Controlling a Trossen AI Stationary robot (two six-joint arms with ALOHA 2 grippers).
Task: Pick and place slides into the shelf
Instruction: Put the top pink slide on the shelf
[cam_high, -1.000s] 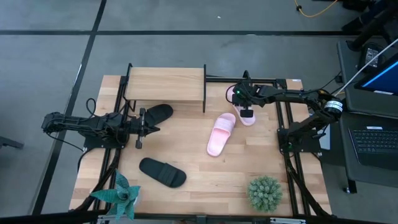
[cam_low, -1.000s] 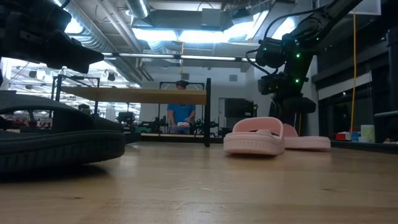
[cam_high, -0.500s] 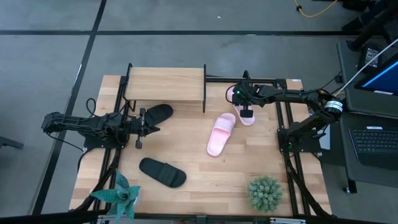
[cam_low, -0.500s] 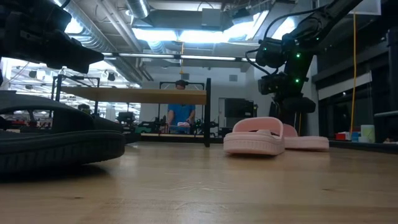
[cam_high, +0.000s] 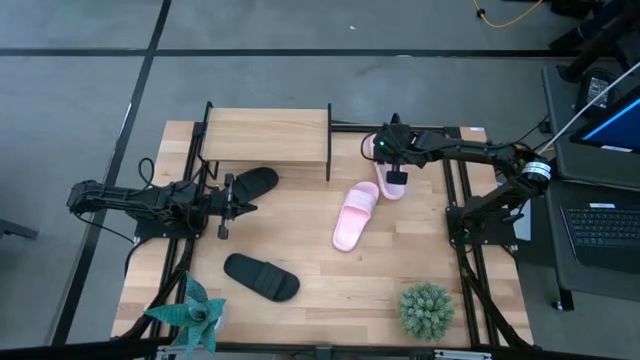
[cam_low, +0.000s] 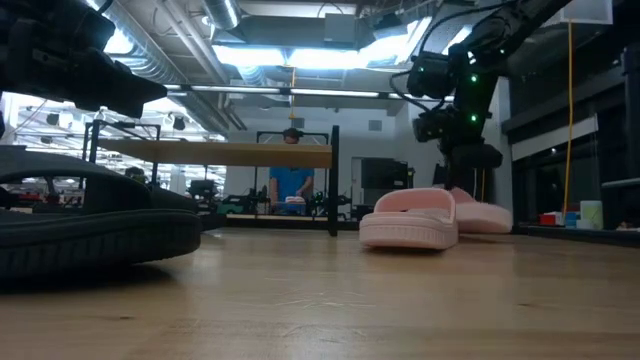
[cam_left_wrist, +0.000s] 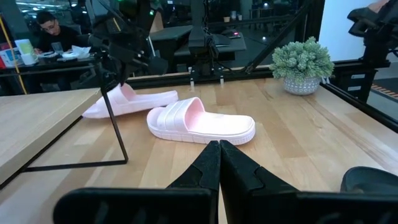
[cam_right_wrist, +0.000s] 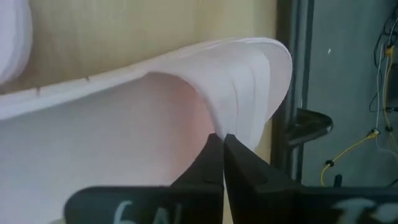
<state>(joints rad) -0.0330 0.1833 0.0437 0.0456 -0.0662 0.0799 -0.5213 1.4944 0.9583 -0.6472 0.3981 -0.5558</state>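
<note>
Pinching pink slide (cam_right_wrist: 186, 81) strap, right gripper (cam_right_wrist: 222, 144), seen only wrist-close

Matt pink foam slides (cam_high: 356, 215), wooden shelf (cam_high: 266, 135)

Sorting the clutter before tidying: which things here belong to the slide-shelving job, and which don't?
Job:
- pink slide
- pink slide, gripped by right gripper
- black slide
- black slide
- shelf

Just lying about:
- round plant
- spiky plant
</note>
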